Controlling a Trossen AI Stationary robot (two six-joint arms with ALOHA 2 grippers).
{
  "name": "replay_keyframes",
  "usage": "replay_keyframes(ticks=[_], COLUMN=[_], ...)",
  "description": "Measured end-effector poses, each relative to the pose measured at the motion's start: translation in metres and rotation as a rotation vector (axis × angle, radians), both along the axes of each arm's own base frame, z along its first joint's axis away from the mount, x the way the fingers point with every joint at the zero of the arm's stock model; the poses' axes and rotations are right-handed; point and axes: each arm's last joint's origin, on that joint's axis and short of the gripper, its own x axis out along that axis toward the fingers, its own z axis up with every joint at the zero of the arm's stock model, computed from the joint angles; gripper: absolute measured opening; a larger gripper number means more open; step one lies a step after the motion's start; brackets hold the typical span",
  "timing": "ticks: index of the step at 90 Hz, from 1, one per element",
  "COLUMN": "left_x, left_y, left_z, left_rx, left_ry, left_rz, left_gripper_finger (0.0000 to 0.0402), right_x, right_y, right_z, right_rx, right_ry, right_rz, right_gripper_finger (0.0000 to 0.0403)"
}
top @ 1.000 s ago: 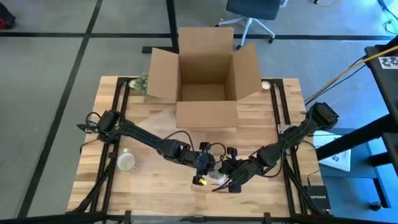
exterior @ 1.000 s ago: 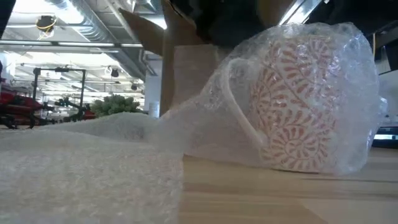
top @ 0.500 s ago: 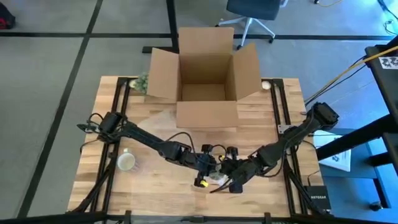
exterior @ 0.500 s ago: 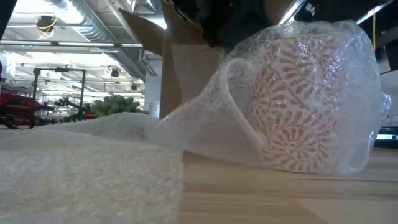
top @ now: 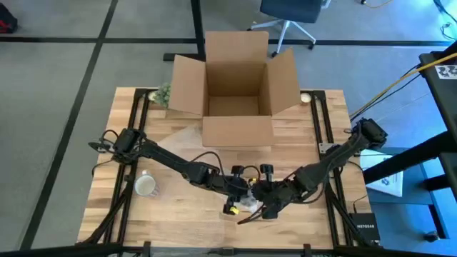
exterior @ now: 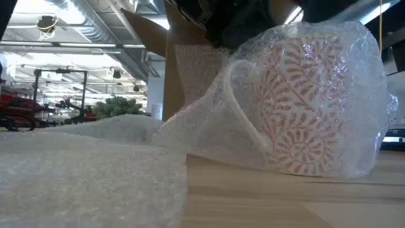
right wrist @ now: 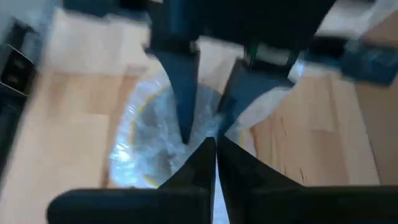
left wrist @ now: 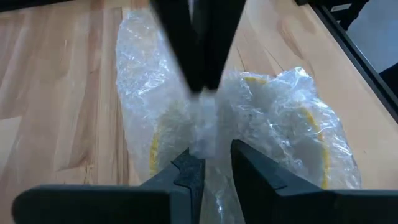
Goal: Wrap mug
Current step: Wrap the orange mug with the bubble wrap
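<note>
A white mug with a red pattern point(exterior: 304, 101) stands on its base on the table, tilted a little, with its handle point(exterior: 235, 95) to one side. Clear bubble wrap point(exterior: 190, 126) covers it and trails off across the table. From above, the bundle point(top: 248, 203) lies near the table's front, between my two grippers. My left gripper point(top: 240, 190) and my right gripper point(top: 258, 200) meet over the mug's mouth, only the right one shut on the gathered wrap. The mug's yellow rim point(left wrist: 311, 124) shows through the wrap. My left gripper has its two fingers parted around the bunched wrap point(left wrist: 203, 134) above the mug's mouth, slanting down from the table's left. The wrap is several layers gathered together. My right gripper pinches the same gathered wrap point(right wrist: 211, 127) at its fingertips, slanting down from the table's right, close against the left fingers point(right wrist: 181, 93).
An open cardboard box point(top: 235, 86) stands at the table's far middle. A second, bare mug point(top: 146, 185) sits at the near left. More bubble wrap point(top: 182, 137) lies flat in front of the box. Black rails point(top: 136, 135) run along both table sides.
My right gripper has edged toward the table's left, closer to the left gripper. The wrapped mug has rocked slightly under the pulled wrap and stays on the table.
</note>
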Motion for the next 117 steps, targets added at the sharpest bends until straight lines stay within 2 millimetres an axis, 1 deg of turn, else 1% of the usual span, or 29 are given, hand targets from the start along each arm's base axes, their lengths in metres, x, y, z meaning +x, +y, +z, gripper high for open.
replay_keyframes(ticks=[12,21,30,39,44,51,54,60,73,78,82,85,93,98,102,110,117], left_x=[0.000,-0.001,-0.003,-0.007,-0.011,-0.018,-0.023,-0.032,-0.060,-0.071,-0.079,-0.085,-0.100,-0.108,-0.113,-0.122,-0.119], left_y=[0.000,0.000,-0.002,-0.004,-0.004,-0.005,-0.005,-0.005,-0.002,0.001,0.002,0.004,0.007,0.009,0.013,0.018,0.025], left_z=[0.000,0.001,0.005,0.012,0.021,0.038,0.047,0.059,0.082,0.086,0.085,0.080,0.061,0.047,0.034,0.009,-0.006], left_rx=[0.003,0.008,0.010,0.012,0.014,0.019,0.024,0.041,0.067,0.087,0.098,0.105,0.151,0.191,0.247,0.377,0.377], left_ry=[0.005,0.001,-0.001,-0.014,-0.021,-0.051,-0.057,-0.045,0.014,0.060,0.111,0.166,0.316,0.363,0.352,0.270,0.190], left_rz=[0.001,-0.008,-0.013,-0.016,-0.019,-0.031,-0.029,-0.011,0.102,0.159,0.201,0.230,0.286,0.325,0.381,0.494,0.521], left_gripper_finger=[0.0060,0.0060,0.0060,0.0060,0.0060,0.0060,0.0060,0.0060,0.0060,0.0060,0.0060,0.0060,0.0060,0.0060,0.0060,0.0060,0.0060], right_x=[0.009,0.014,0.016,0.016,0.016,0.016,0.016,0.016,0.016,0.016,0.016,0.016,0.016,0.016,0.016,0.016,0.016], right_y=[0.004,0.009,0.011,0.010,0.010,0.010,0.010,0.010,0.010,0.010,0.010,0.010,0.010,0.010,0.010,0.010,0.010], right_z=[-0.022,-0.030,-0.033,-0.032,-0.031,-0.030,-0.030,-0.030,-0.030,-0.030,-0.030,-0.030,-0.030,-0.030,-0.030,-0.030,-0.030], right_rx=[-0.002,0.015,0.024,0.032,0.036,0.035,0.035,0.033,0.032,0.031,0.031,0.030,0.029,0.028,0.028,0.029,0.028], right_ry=[0.063,0.068,0.075,0.078,0.082,0.082,0.083,0.083,0.081,0.080,0.080,0.079,0.079,0.079,0.080,0.079,0.079], right_rz=[0.011,0.025,0.030,0.030,0.032,0.033,0.034,0.035,0.034,0.033,0.033,0.032,0.032,0.033,0.033,0.032,0.032], right_gripper_finger=[0.0001,0.0001,0.0001,0.0001,0.0001,0.0001,0.0001,0.0001,0.0001,0.0001,0.0001,0.0001,0.0001,0.0001,0.0001,0.0001,0.0001])
